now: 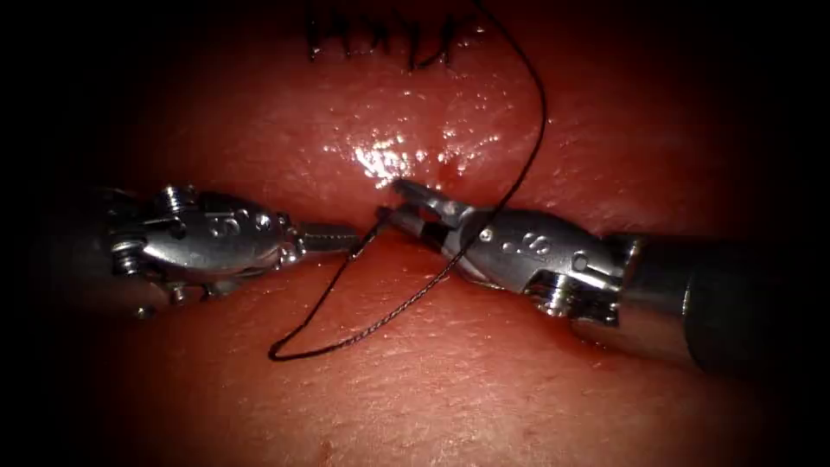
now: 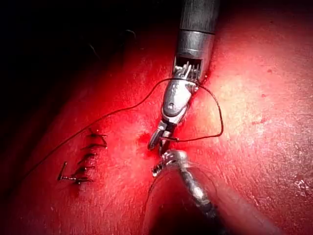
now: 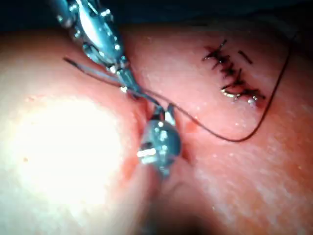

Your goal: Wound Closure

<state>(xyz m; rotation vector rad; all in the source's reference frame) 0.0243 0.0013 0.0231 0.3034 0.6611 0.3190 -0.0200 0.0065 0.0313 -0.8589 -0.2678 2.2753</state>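
Surface: glistening red pork-belly tissue [image 1: 484, 380], wet highlights at its middle.
Earlier stitches: row of dark sutures [image 1: 389, 39] at the far edge of the endoscope view.
Thread: thin dark suture thread [image 1: 363, 333] runs down from the far edge, crosses the right tool, loops on the tissue and rises to the left tool's tip.
Left tool [image 1: 353, 239]: silver needle driver, jaws pressed together, pinching the thread.
Right tool [image 1: 399, 201]: silver needle driver, jaws spread, tip to tip with the left tool; holding nothing that I can make out.
Needle: cannot tell where it lies.

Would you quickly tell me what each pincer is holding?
Left pincer: shut on the thread.
Right pincer: open, holding nothing.
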